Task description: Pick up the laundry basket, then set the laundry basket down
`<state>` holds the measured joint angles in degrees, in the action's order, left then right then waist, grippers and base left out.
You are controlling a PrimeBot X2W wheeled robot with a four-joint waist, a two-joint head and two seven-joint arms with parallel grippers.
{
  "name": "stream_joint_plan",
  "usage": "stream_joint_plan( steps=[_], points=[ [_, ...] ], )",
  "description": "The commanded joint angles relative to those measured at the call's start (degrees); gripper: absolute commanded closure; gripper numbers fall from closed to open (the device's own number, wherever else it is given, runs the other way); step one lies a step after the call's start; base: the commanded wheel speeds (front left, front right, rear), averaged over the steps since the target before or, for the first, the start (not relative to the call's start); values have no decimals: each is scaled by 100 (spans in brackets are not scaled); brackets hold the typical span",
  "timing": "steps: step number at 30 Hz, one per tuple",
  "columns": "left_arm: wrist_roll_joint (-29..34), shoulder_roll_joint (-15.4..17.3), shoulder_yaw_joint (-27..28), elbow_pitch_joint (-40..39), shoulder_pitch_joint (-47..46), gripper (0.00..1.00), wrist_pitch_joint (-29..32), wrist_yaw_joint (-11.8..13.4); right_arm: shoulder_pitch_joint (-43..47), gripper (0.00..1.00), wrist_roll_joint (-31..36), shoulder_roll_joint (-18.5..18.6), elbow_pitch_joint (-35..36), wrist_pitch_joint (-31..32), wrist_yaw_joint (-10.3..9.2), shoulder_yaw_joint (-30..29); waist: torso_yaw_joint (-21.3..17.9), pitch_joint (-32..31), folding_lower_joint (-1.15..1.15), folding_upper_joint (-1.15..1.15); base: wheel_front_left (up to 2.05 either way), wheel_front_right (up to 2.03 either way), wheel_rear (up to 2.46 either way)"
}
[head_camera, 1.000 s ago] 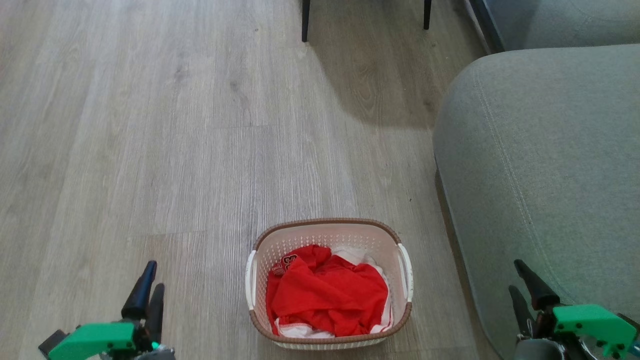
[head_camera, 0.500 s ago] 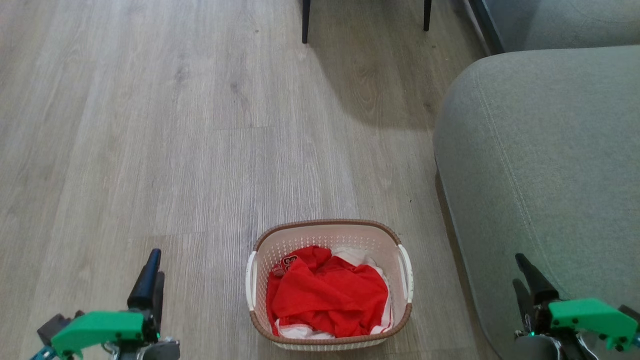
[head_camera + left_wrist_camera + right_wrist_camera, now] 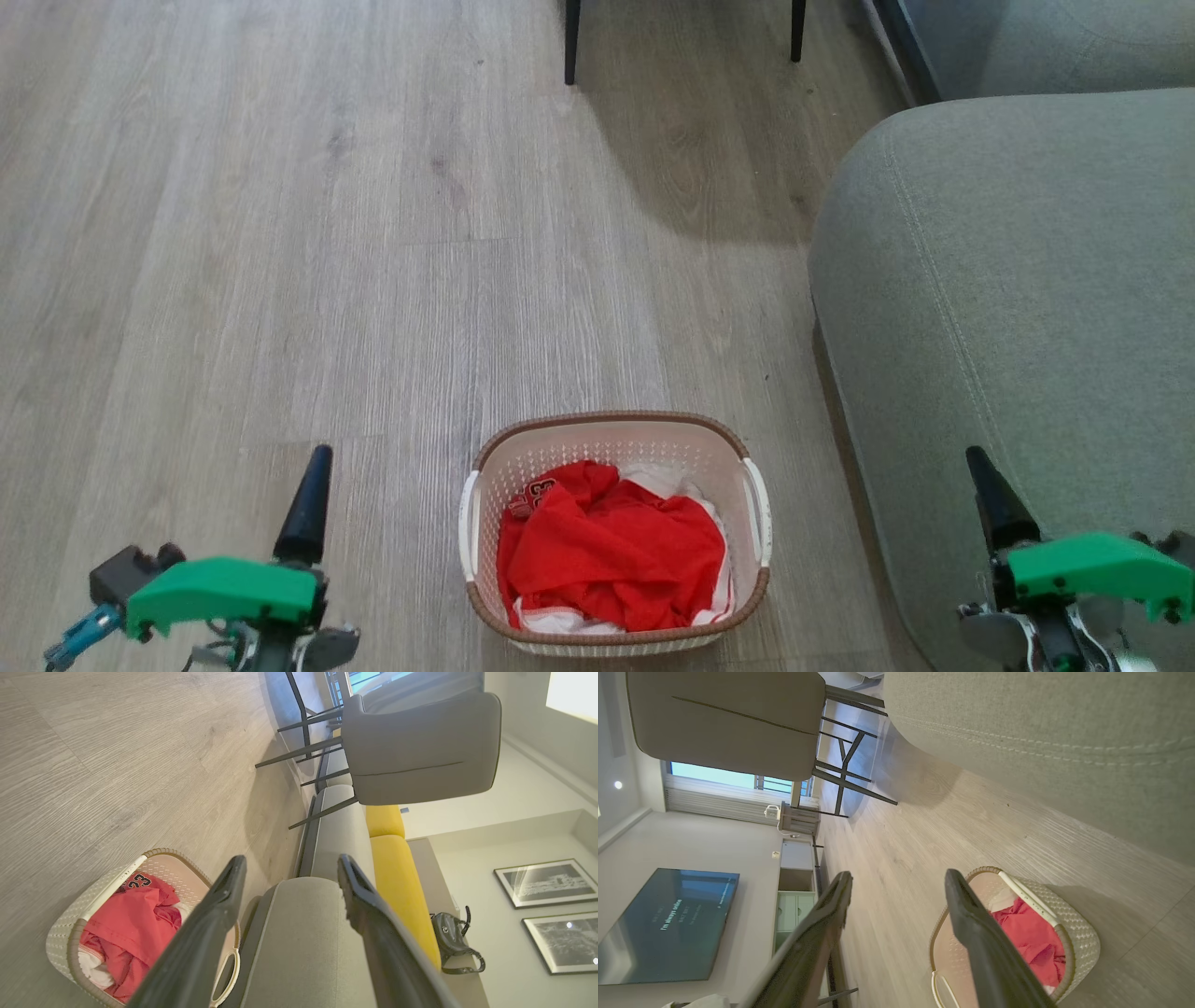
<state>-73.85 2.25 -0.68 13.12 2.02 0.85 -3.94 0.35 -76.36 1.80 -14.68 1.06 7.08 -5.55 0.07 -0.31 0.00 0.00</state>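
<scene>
The laundry basket (image 3: pixel 611 417), cream-white and perforated with a brown rim and white side handles, stands on the wood floor at bottom centre of the head view. Red and white clothes (image 3: pixel 611 551) lie inside it. My left gripper (image 3: pixel 313 476) hovers to the basket's left, open and empty, well apart from it. My right gripper (image 3: pixel 985 485) hovers to its right in front of the sofa, also open and empty. The left wrist view has the basket (image 3: pixel 74 919) left of my open left gripper (image 3: pixel 290 863). In the right wrist view the basket (image 3: pixel 1078 933) lies right of my open right gripper (image 3: pixel 899 876).
A grey sofa (image 3: pixel 1008 280) stands close to the basket's right side. Dark chair legs (image 3: pixel 569 42) stand on the floor at the far end. Yellow cushions (image 3: pixel 397 872) and a black bag (image 3: pixel 453 938) lie on the sofa. Bare wood floor (image 3: pixel 280 233) stretches left and ahead.
Both grippers have come up and forward in the head view, the left one also drifting right toward the basket. Both stay open. The basket has not moved.
</scene>
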Motion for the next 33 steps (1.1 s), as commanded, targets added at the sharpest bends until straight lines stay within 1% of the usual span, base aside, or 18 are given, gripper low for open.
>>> stream_joint_plan(
  steps=[1,7,8,9,14,33],
  points=[
    [230,36,-10,-286,-285,0,-62,27,-166,0,240,43,273,-84,15,54,1,-1,0,0,0,0,0],
    [946,52,-157,-392,-282,0,-163,53,-127,0,867,48,432,-185,17,164,5,0,0,0,0,0,0],
    [1188,70,-212,-420,-275,0,-196,72,-117,0,1112,49,479,-218,17,229,4,1,0,0,0,0,0],
    [1188,70,-212,-420,-275,0,-196,72,-117,0,1112,49,479,-218,17,229,4,1,0,0,0,0,0],
    [1706,129,-338,-474,-254,0,-280,161,-88,0,1570,52,572,-302,19,320,-2,4,0,0,0,0,0],
    [3153,389,-688,-710,-180,0,-599,641,-32,0,3019,66,708,-621,24,562,-16,-1,0,0,0,0,0]
  ],
)
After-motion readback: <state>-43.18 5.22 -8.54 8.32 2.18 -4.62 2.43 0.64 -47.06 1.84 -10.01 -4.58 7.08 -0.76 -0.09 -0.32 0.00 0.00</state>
